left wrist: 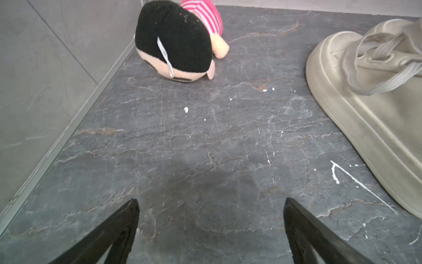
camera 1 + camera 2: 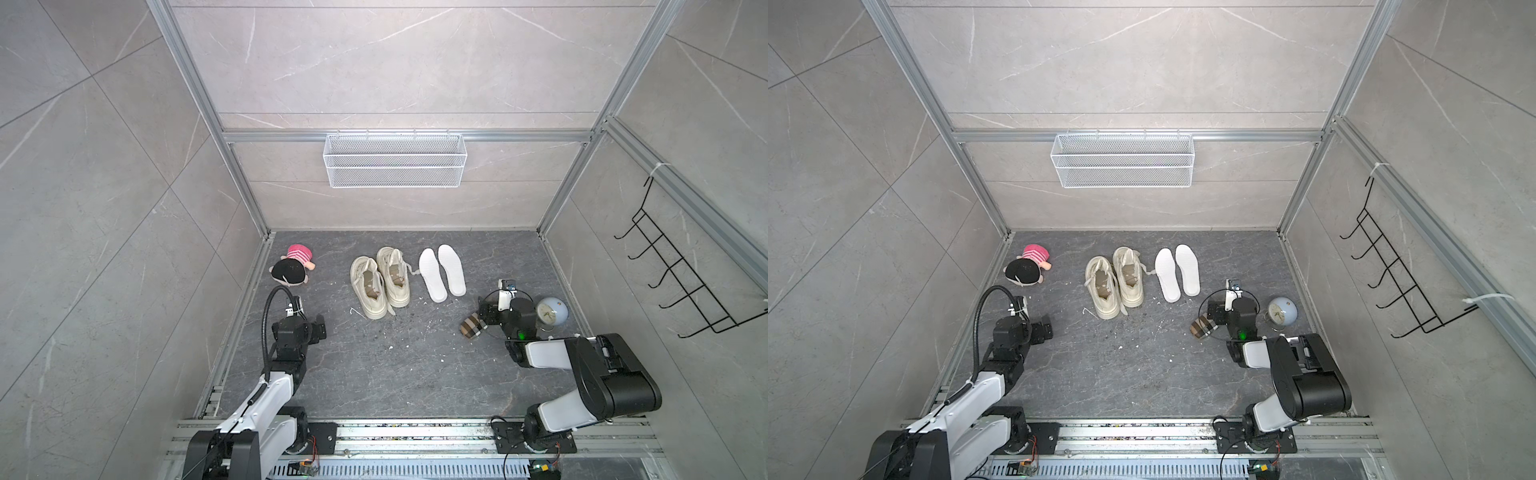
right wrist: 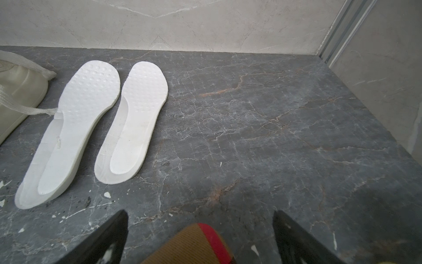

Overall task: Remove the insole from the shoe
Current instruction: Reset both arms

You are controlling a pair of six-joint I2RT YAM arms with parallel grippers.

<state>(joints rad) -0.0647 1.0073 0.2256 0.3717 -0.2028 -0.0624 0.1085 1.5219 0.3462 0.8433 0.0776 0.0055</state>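
Lying flat on the dark floor, the two white insoles are side by side and fully outside the shoes. With twelve o'clock taken as the back wall in the top views, they sit at three o'clock of the pair. Both shoe openings face up and show only a tan inner bed, so the removal looks done for both, though the toe ends are hidden.

What is left, as I judge it, is a clean finish that leaves the result alone. A loose lace runs from the closer shoe and touches the insole nearer the shoes, so any nudge to that shoe could drag the insole.

The right gripper is at about four o'clock of the insoles. Its jaws are spread wide and hold nothing. A plaid fabric item lies directly beneath them. Lifting this arm before pulling it back should avoid snagging the fabric. An alarm clock stands at three o'clock of that arm, so a swing that way could topple it.

The left gripper is at about eight o'clock of the shoes, also wide open and empty over bare floor. The side of the closer shoe is near it, so a retreat toward six o'clock is the safer path. The plush doll at nine o'clock of the shoes and the wire basket on the back wall at twelve are well clear.
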